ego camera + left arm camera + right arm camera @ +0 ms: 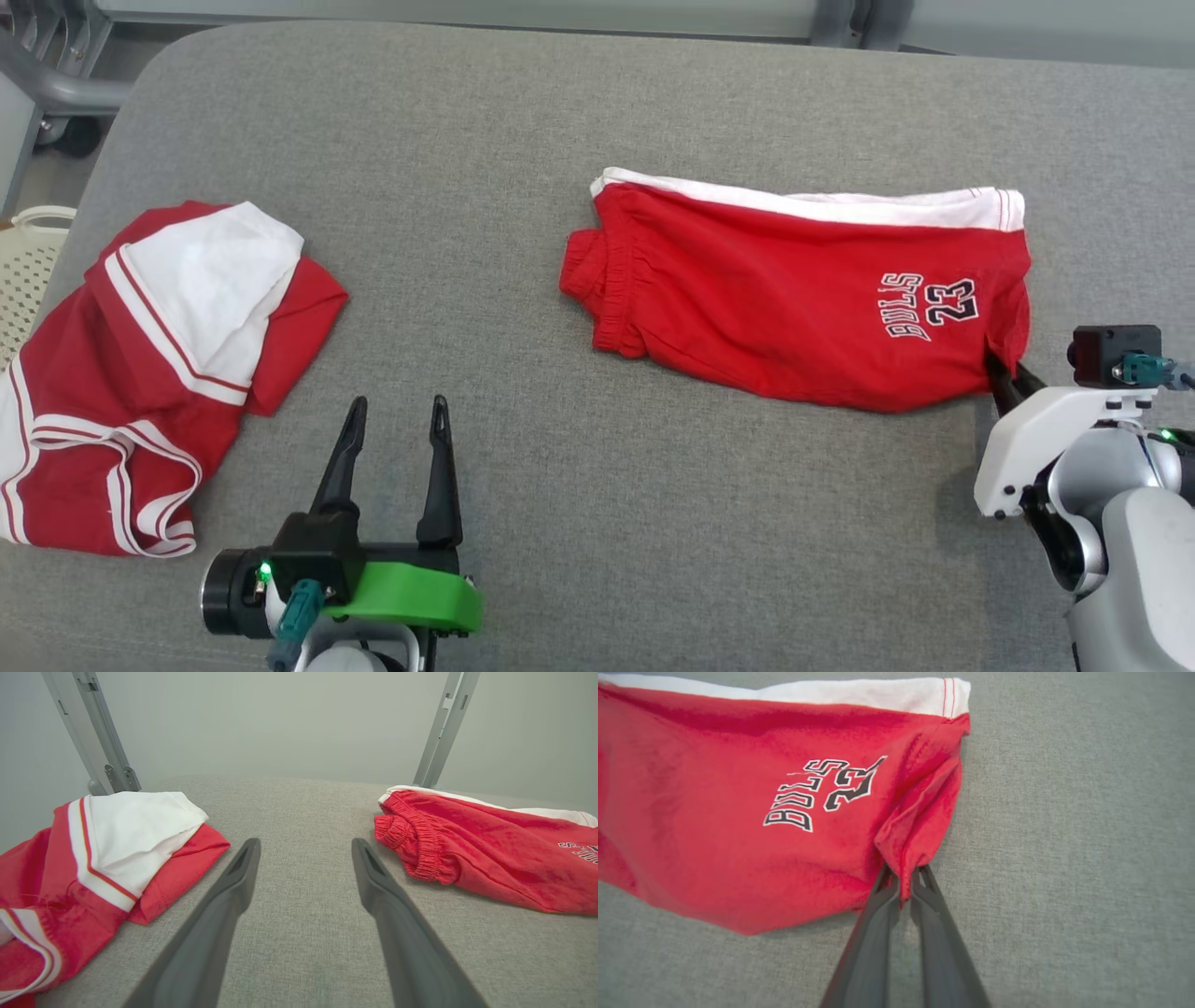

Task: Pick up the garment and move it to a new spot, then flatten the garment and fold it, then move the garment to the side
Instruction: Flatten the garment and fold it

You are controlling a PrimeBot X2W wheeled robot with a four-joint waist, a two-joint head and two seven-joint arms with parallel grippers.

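Red garment [784, 289] lying right of centre on the grey fabric surface [560, 140], spread out as a broad band, with a white strip [822, 207] along its far edge and a gathered elastic waistband [597, 280] bunched at its left end. Printed near the right end in black letters outlined white: lettering [929, 306] reading "BULLS" beside "23", turned on its side in the head view and tilted in the right wrist view, the "23" partly creased there. No other writing legible.

Right gripper [903, 882] at the garment's near right corner, fingers drawn together and pinching a small peak of red cloth between the tips, the cloth puckered and pulled up there. Rest of the garment resting on the surface.

Left gripper [397, 420] near the front edge, well apart from the garment, fingers spread wide with nothing between them, only bare grey fabric beyond the tips.

Further left, a second garment [149, 373], red and white with striped trim, crumpled in a loose heap. Past the table's left edge, a pale lattice basket [28, 271]. Behind, slanted metal posts [441, 728] against a plain wall.
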